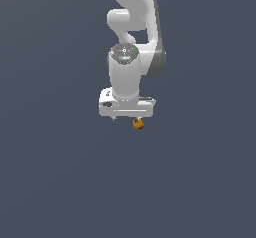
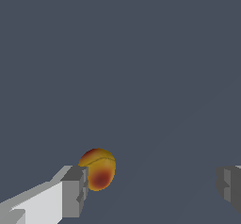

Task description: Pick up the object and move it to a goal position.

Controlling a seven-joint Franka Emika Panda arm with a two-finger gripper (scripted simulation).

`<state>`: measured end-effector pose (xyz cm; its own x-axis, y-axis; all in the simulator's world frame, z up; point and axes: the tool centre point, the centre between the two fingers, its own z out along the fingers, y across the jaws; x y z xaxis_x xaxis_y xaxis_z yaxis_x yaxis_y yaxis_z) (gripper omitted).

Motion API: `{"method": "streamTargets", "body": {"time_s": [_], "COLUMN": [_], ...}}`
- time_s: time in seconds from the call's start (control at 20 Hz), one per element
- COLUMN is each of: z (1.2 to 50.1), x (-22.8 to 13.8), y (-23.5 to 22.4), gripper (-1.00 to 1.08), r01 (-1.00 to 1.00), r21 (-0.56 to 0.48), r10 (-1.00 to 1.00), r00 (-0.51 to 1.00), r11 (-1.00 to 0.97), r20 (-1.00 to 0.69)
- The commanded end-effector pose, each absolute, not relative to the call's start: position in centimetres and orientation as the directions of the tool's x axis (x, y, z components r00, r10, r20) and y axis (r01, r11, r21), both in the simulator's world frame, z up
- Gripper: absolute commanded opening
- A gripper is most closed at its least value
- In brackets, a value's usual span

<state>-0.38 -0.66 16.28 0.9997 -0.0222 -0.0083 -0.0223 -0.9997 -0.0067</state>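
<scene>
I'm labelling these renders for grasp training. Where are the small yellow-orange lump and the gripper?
yellow-orange lump (image 2: 98,169): wrist view, middle of its rounded face, beside one finger.
yellow-orange lump (image 1: 138,124): exterior view, its centre, just under the hand.
gripper (image 2: 150,185): wrist view, open gap midway between the fingertips.

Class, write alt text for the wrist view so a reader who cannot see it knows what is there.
A small yellow-orange lump with red patches sits right beside one grey fingertip of the open gripper, well away from the other fingertip at the far edge. Everything else is a plain dark grey-blue surface.
</scene>
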Motion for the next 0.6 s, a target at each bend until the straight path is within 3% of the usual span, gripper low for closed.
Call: {"method": "streamTargets", "body": {"time_s": [0.0, 0.55], "z": [16.3, 15.8], "x": [-0.4, -0.7], "y": [-0.7, -4.2], "gripper": [1.0, 1.0], "r01": [-0.022, -0.079], "r21": [-0.007, 0.015], "r10": [-0.022, -0.079], "r00": [1.0, 0.996], "r11": [-1.0, -0.997], "r20": [-0.008, -0.028]}}
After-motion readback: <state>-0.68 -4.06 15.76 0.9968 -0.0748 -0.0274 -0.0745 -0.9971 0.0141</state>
